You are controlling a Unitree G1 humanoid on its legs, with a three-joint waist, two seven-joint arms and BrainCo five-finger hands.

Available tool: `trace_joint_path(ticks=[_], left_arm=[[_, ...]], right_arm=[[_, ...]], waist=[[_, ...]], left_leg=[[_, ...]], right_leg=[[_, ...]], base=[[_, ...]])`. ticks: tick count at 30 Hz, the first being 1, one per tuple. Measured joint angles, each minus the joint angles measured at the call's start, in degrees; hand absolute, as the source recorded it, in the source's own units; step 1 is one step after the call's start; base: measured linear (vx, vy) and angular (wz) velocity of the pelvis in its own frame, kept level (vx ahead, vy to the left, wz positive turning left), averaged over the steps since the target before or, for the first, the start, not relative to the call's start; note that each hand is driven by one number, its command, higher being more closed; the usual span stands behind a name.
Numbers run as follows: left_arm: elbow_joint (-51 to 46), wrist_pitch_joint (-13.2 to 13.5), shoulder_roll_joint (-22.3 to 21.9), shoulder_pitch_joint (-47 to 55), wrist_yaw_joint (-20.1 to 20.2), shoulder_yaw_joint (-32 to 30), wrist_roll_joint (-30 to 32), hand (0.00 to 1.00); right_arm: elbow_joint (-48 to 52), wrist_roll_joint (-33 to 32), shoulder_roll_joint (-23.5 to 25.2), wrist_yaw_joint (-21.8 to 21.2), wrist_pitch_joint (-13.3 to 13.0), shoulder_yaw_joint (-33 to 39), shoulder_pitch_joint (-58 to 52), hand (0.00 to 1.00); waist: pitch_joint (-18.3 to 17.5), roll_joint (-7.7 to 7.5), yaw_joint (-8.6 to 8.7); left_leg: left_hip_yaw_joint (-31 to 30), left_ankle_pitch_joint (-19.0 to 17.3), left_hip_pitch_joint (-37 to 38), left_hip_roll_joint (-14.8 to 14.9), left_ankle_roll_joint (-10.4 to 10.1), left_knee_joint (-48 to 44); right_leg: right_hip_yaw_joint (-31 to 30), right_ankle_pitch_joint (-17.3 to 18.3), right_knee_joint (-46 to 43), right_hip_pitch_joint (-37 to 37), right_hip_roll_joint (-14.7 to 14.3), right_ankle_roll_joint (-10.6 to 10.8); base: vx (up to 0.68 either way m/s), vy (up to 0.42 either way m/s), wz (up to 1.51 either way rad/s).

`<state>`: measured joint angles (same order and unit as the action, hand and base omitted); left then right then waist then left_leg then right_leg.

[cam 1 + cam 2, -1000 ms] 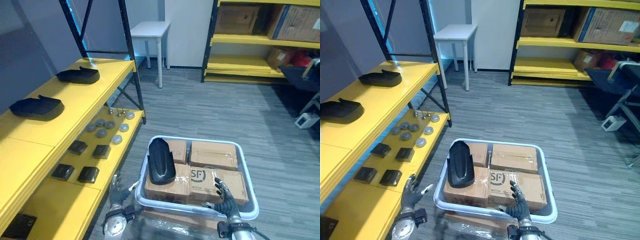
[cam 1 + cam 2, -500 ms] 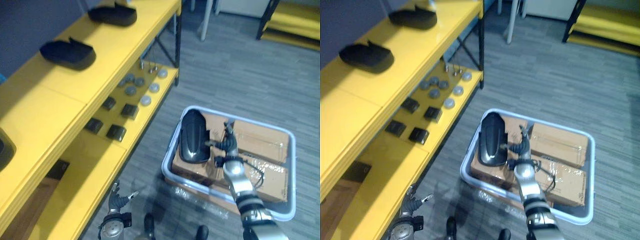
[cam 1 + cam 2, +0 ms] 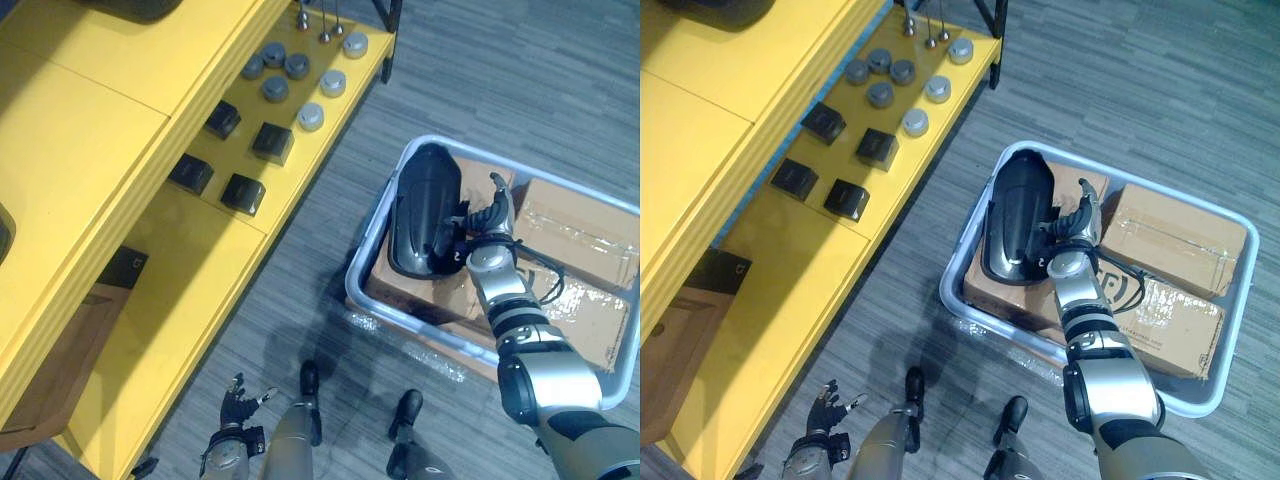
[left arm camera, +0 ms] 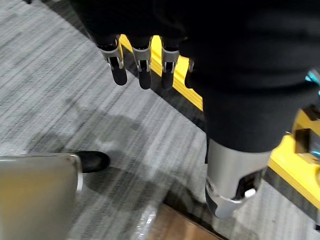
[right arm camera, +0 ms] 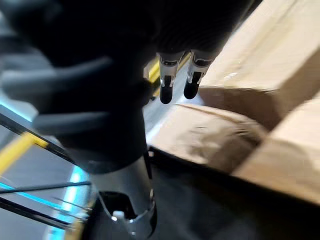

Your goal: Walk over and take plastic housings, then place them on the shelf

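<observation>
Black plastic housing [image 3: 425,210]: smooth, glossy, catching light. Brown cardboard boxes [image 3: 580,230]: matt paper, shiny clear tape strips. Pale plastic bin [image 3: 373,238]: smooth rim. Yellow shelf [image 3: 90,150]: matt painted surface. Grey floor [image 3: 520,70]: rough, striped weave.

Grey striped carpet floor [image 3: 520,90] lies beside long yellow shelving [image 3: 80,130]

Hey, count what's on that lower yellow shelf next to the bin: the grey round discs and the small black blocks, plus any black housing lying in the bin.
Grey round discs: 7
Small black blocks: 4
Black plastic housing in the bin: 1
Total: 12
</observation>
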<state>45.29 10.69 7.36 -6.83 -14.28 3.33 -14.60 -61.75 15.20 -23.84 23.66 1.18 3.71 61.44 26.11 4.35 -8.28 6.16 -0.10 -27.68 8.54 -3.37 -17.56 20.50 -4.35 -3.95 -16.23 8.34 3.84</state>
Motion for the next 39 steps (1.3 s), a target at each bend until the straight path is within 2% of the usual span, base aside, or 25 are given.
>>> trace_joint_path(ticks=[6,7,8,11,15,19,23,25,27,30,32,34,36,39], left_arm=[[0.9,0.79,-0.09,-1.57,0.0,1.63,-1.04,0.0],[0.82,0.94,-0.25,-2.55,0.07,2.84,-1.05,0.0],[0.79,1.12,-0.43,-2.8,0.08,2.89,-1.06,0.0],[0.72,1.58,-0.83,-3.86,0.18,4.03,-1.18,0.0],[0.0,1.92,-1.65,-5.39,1.02,4.8,-2.21,0.0],[-1.01,1.77,-3.38,-5.28,1.19,1.91,-2.23,0.0],[-3.34,1.66,-5.39,-5.17,1.27,-0.47,-2.21,0.0],[-4.49,1.35,-5.91,-4.97,1.25,-0.65,-2.21,0.0],[-7.3,1.03,-5.92,-4.15,1.23,-0.35,-2.18,0.0],[-15.04,1.03,-4.71,-1.74,1.47,1.51,-2.42,0.0],[-19.94,1.01,-2.95,0.2,3.28,2.93,-4.53,0.0],[-23.76,0.97,-0.75,1.78,5.19,4.11,-6.51,0.0],[-27.6,0.7,2.13,2.54,8.27,5.2,-9.38,0.0],[-30.05,-0.41,4.62,2.17,10.04,6.6,-11.83,0.0]], right_arm=[[-5.93,2.46,-1.57,-0.27,0.55,-1.74,3.54,0.0],[-7.36,3.48,-3.01,-0.14,0.6,-1.81,4.57,0.0],[-7.48,3.47,-3.62,-0.15,0.61,-1.87,4.91,1.0],[-9.67,3.42,-6.84,-0.14,0.91,-2.78,7.94,1.0],[-9.05,3.17,-15.01,0.1,-0.08,-5.26,8.47,1.0],[-5.57,2.08,-17.61,-0.23,-0.13,-9.88,6.6,1.0],[-0.33,2.1,-15.13,-0.95,-0.14,-11.36,2.2,1.0],[3.4,2.15,-10.13,-0.87,-0.14,-9.96,-3.48,1.0],[6.34,2.39,-7.29,-0.59,-0.13,-7.85,-8.08,1.0],[7.25,2.1,-3.27,-1.3,-0.11,-3.57,-13.85,1.0],[7.69,2.11,-1.83,-2.0,-0.01,-3.43,-17.66,1.0],[9.68,2.28,-0.62,-2.52,0.14,-2.25,-21.06,1.0],[12.05,4.07,-0.44,-3.4,0.23,-1.54,-23.81,1.0],[14.79,7.62,-0.48,-4.97,0.37,-1.59,-26.14,1.0]], waist=[[0.92,0.59,-0.79],[1.14,0.96,-1.5],[1.18,1.05,-1.74],[1.36,1.48,-2.16],[1.49,1.9,-2.61],[1.5,1.87,-3.0],[1.53,1.78,-2.81],[1.59,1.66,-2.47],[1.61,1.51,-2.1],[1.6,1.26,-1.48],[1.5,1.09,-0.05],[0.66,0.27,1.33],[-1.5,-1.32,3.07],[-5.36,-3.05,4.63]], left_leg=[[-1.53,0.0,-3.22,0.4,0.01,-0.89],[-1.92,0.01,-4.35,0.4,0.0,-0.92],[-2.13,0.02,-4.75,0.36,0.0,-0.95],[-3.55,0.43,-6.58,-0.25,-0.01,-0.56],[-5.14,2.73,-9.73,-1.57,0.23,3.18],[-5.16,3.51,-10.34,-1.28,-0.17,3.82],[-5.01,3.56,-9.3,-0.25,-0.23,2.75],[-4.98,3.36,-6.2,0.42,-0.52,2.87],[-5.14,3.21,-3.03,0.34,-0.73,3.32],[-5.21,3.17,1.87,0.18,-0.81,4.46],[-5.21,3.25,4.83,-0.13,-1.11,6.11],[-5.01,3.3,7.72,-0.44,-1.19,8.42],[-4.51,4.02,11.1,-0.67,-1.24,11.9],[-3.62,5.42,15.29,-0.65,-1.76,15.57]], right_leg=[[0.28,-0.18,-0.59,-2.77,-0.58,-0.24],[0.41,-0.18,-0.91,-3.84,-0.61,-0.25],[0.44,-0.19,-1.02,-4.25,-0.61,-0.26],[0.8,-0.18,-1.52,-6.1,-0.39,-0.26],[1.7,-0.21,-1.66,-10.17,0.32,-0.28],[1.93,-0.23,-1.47,-10.88,0.09,-0.32],[0.87,-0.21,-1.4,-9.26,-0.68,-0.37],[0.52,0.05,-1.43,-6.24,-1.09,-0.69],[0.66,1.24,-1.69,-3.15,-1.05,-0.73],[0.69,2.91,-2.21,1.19,-0.91,-0.58],[0.95,3.97,-3.24,3.16,-0.75,-0.41],[0.89,4.34,-3.5,4.72,-0.55,-0.24],[0.61,4.51,-3.3,6.29,-0.29,0.01],[0.46,4.5,-1.85,9.11,-0.36,0.06]], base=[[0.0,0.0,0.0],[-0.01,0.01,0.04],[-0.01,0.014,0.05],[0.0,0.012,0.08],[-0.01,0.005,0.18],[0.05,-0.024,0.03],[0.08,-0.041,-0.03],[0.09,-0.03,0.02],[0.05,-0.031,0.14],[0.02,-0.037,0.12],[0.0,-0.016,0.11],[0.0,0.003,0.03],[0.01,-0.004,-0.04],[0.04,-0.019,-0.03]])
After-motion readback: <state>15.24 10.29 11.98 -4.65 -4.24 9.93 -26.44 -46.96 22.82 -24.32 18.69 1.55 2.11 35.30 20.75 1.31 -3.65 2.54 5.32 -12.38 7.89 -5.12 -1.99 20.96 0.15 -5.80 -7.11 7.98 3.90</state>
